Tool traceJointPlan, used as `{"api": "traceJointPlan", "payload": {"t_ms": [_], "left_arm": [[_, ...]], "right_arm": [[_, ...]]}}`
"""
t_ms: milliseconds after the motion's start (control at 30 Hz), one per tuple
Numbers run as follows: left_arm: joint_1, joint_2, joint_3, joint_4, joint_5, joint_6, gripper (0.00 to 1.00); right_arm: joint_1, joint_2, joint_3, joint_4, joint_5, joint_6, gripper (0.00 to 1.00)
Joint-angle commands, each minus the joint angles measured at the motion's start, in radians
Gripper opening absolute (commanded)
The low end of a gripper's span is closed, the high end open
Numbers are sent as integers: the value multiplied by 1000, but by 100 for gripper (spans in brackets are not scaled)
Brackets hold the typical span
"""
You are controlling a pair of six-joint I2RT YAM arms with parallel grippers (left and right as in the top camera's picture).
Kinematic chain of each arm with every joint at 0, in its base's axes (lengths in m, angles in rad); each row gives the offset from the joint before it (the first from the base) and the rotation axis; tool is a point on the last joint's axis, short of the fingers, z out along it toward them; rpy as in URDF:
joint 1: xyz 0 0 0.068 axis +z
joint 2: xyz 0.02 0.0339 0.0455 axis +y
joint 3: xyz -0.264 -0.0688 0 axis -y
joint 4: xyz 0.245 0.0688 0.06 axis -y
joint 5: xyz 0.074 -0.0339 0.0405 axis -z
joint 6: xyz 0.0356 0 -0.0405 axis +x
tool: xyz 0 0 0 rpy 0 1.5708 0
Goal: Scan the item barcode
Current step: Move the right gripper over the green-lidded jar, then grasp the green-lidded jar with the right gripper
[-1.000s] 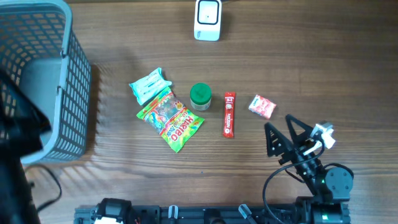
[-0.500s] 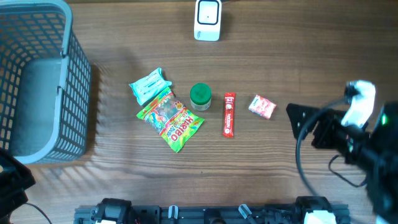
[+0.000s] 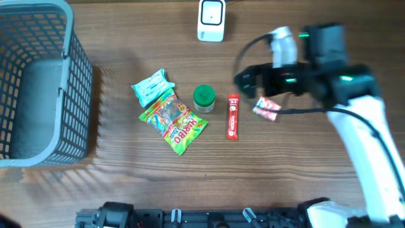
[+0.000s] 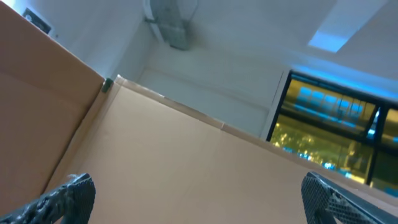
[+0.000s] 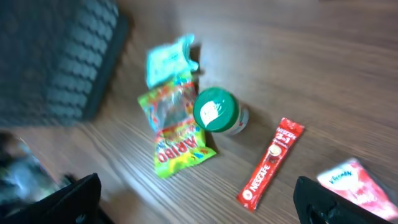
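- Wood-grain table (image 3: 126,183) holds all the goods, with the green-lidded jar (image 3: 204,96) at about its middle.
- Grey-blue mesh basket (image 3: 71,76) stands far left of the jar, at the table's left edge.
- Left gripper (image 4: 199,208) does not show in the overhead view. Its own camera shows two dark fingertips (image 4: 62,198) spread wide with nothing between them, aimed up at a brown board and a ceiling.
- Mint-green packet (image 3: 152,87) lies left of the jar, a little farther from the robot than it.
- Haribo bag (image 3: 173,121) lies left of the jar and nearer the robot, one corner just beside the jar and its upper end tucked against the mint-green packet.
- White scanner (image 3: 211,20) sits well beyond the jar at the far edge of the table, almost in line with it.
- Red Nescafe stick (image 3: 233,116) lies just right of the jar, lengthwise, apart from it.
- Pink packet (image 3: 267,109) lies right of the stick, untouched.
- Right gripper (image 3: 243,80) hangs right of the jar, over the far ends of the stick and pink packet, its jaws spread wide and empty. It is high above the table.
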State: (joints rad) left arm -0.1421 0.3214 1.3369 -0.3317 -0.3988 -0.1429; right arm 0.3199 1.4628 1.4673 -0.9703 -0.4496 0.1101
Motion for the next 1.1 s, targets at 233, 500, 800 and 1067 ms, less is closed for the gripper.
{"api": "traceJointPlan", "payload": {"t_ms": [233,500,800,1067], "left_arm": [[69,-268,-299,212,-13,15,100],[135,-295,-349,230,3,0,100],[136,-296,-369,235,55,-4,100],[136,-296,-369,235,55,-26,100]], "right_arm": [[204,432,277,-47,348,-92,100],[267,539,281,-22,375,-157,100],[331,641,281,20,345,-162,100],[328,756,281,23,371,-188,99]]}}
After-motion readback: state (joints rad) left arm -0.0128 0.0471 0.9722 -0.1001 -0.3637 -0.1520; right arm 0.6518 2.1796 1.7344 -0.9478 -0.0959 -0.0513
